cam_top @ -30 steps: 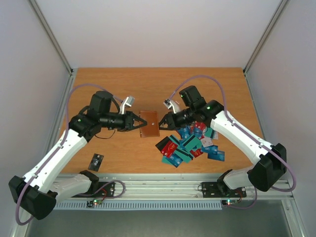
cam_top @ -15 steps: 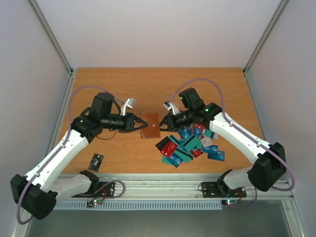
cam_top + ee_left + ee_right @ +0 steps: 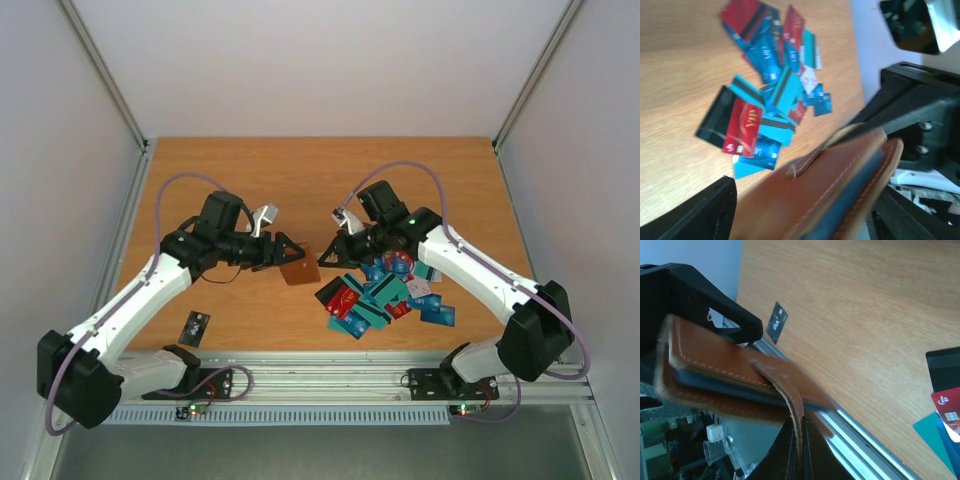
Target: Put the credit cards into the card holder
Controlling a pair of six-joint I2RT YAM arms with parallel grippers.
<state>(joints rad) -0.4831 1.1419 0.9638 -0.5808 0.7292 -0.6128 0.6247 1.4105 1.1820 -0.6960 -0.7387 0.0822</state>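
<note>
The brown card holder (image 3: pixel 300 269) hangs tilted above the table between both grippers, with a dark blue inner edge showing in the left wrist view (image 3: pixel 830 185). My right gripper (image 3: pixel 328 256) is shut on its curved strap (image 3: pixel 790 390), pinched between the black fingers (image 3: pixel 812 455). My left gripper (image 3: pixel 287 254) is open, its fingers (image 3: pixel 705 210) spread on either side of the card holder (image 3: pixel 715 360). The credit cards (image 3: pixel 385 290) lie in a loose pile of teal, blue, red and black under the right arm and also show in the left wrist view (image 3: pixel 765 100).
A single black card (image 3: pixel 195 325) lies apart near the front left edge of the wooden table (image 3: pixel 240 180). The metal front rail (image 3: pixel 330 380) runs along the near edge. White walls close in both sides.
The left gripper has opened and let go of the card holder. The right gripper has closed fully on the strap. The card holder has tipped from flat to tilted and shifted slightly nearer.
</note>
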